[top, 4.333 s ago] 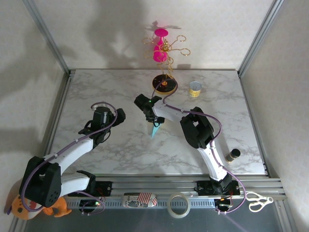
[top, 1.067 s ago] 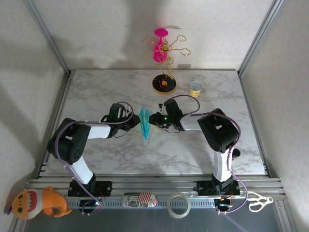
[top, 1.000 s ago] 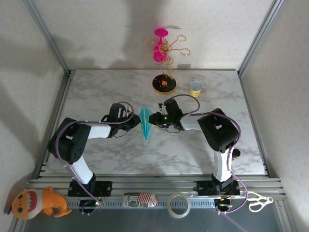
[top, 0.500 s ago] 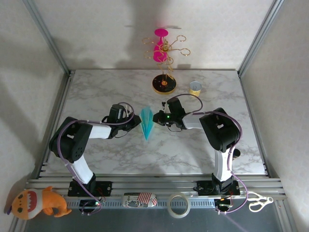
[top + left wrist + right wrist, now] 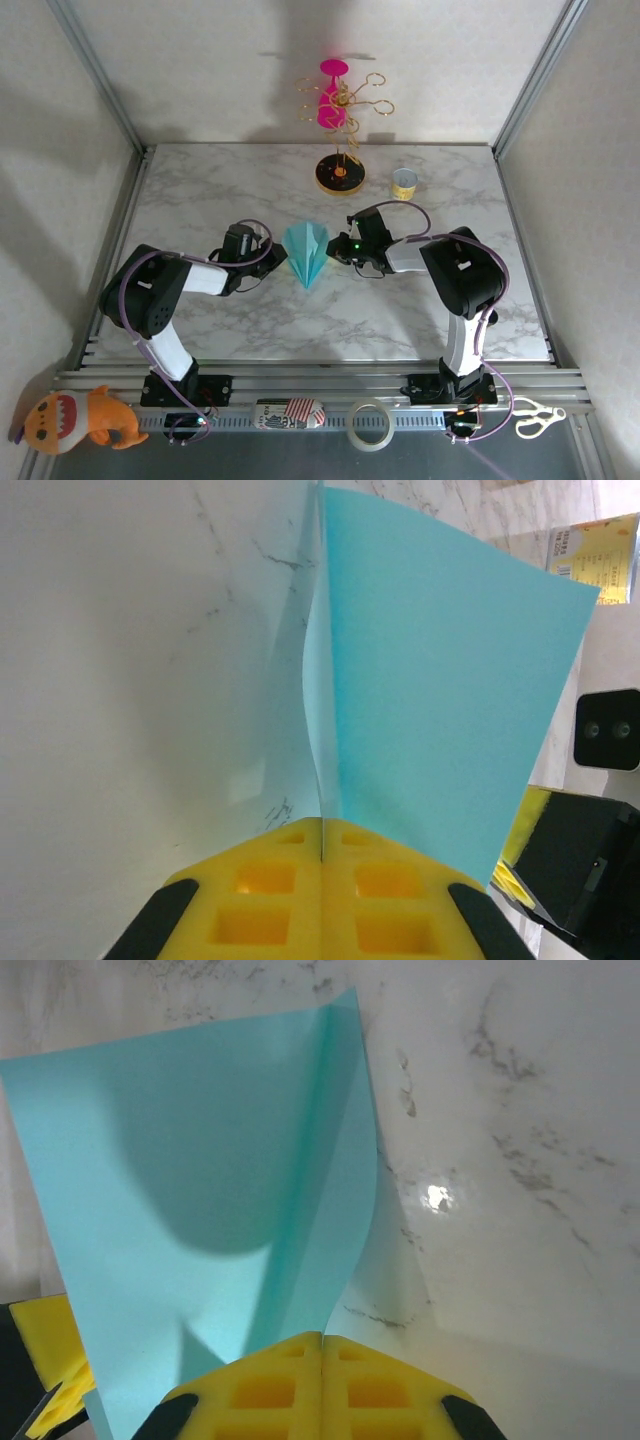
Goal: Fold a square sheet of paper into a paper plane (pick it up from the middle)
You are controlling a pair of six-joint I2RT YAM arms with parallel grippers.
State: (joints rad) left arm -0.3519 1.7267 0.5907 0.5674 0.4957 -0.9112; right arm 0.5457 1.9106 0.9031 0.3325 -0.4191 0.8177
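The plane, judged light and easily creased, is pinched at its sides by the left end effector and right end effector.

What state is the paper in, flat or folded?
Folded: paper plane, a pointed dart, wings pinched by left gripper and right gripper.

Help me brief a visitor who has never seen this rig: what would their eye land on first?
The teal paper plane at the middle of the table, nose toward the arm bases, is pinched from either side by the yellow left fingers and right fingers. Next comes the pink goblet on a gold wire stand at the far edge, with a small yellow can to its right.
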